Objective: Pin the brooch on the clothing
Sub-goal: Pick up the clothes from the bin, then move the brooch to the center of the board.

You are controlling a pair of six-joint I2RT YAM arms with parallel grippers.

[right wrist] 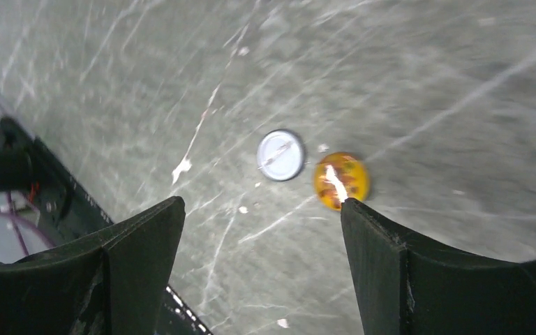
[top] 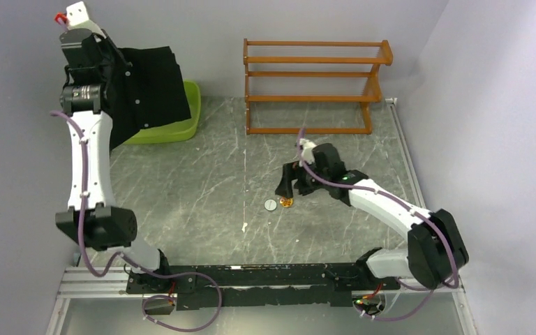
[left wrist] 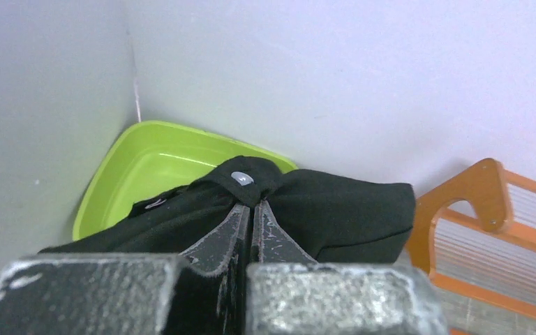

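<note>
The clothing [top: 150, 87] is a black shirt with small white buttons, hanging bunched at the back left. My left gripper [left wrist: 252, 207] is shut on a fold of the shirt [left wrist: 335, 209], just below a white button [left wrist: 241, 179]. The brooch [right wrist: 341, 180], a small shiny orange disc, lies flat on the table, with a small pale round disc [right wrist: 280, 154] right beside it. My right gripper [right wrist: 262, 209] hovers open over them, its right fingertip [right wrist: 363, 223] at the brooch's near edge. From above, the brooch [top: 287, 202] lies just below the right gripper [top: 285, 187].
A lime-green basin [top: 181, 125] sits under the hanging shirt in the back left corner. An orange wooden rack [top: 314, 87] stands against the back wall. The marbled grey table [top: 202, 181] ends at a black rail [top: 251, 276] by the arm bases.
</note>
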